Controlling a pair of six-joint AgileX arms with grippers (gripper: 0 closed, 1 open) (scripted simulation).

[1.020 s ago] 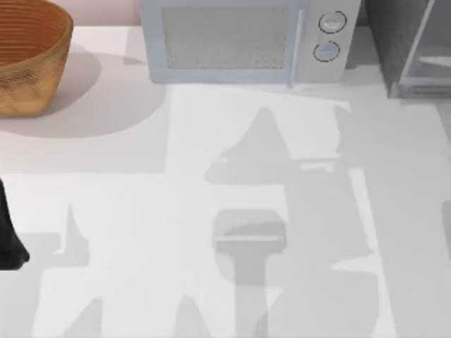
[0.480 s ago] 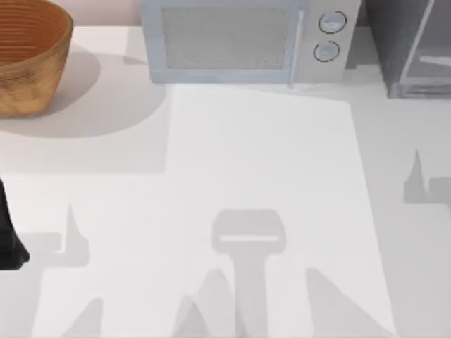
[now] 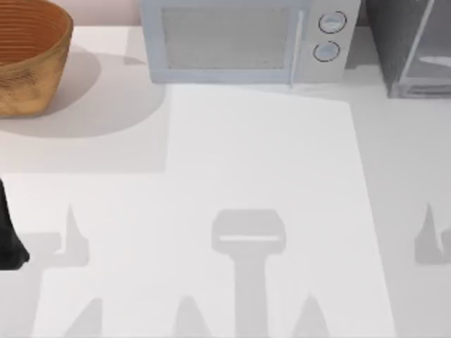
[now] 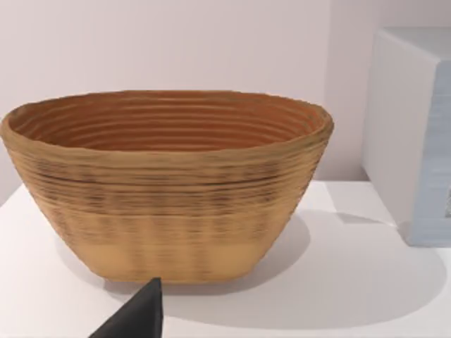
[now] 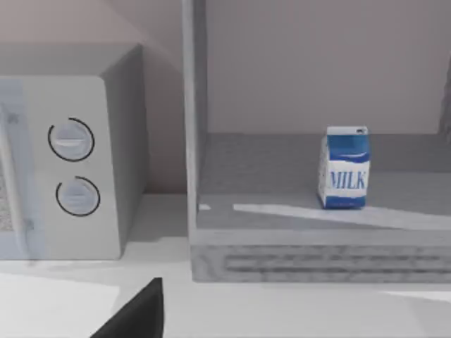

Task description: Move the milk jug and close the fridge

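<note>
The top view's right edge cuts off our fridge (image 3: pixel 412 53), and its left edge cuts the basket (image 3: pixel 28 60). In the right wrist view the fridge's door is out of frame. We see one dark tip of each gripper, so finger spacing is unreadable.

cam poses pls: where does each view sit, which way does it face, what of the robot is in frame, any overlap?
Top view: above the table, looking down on basket, microwave, fridge; the left arm shows at the left edge.
Left wrist view: low, facing the basket; a dark fingertip shows.
Right wrist view: low, facing the open fridge with the milk jug inside; a dark fingertip shows.
Shared: the microwave, in all three.
</note>
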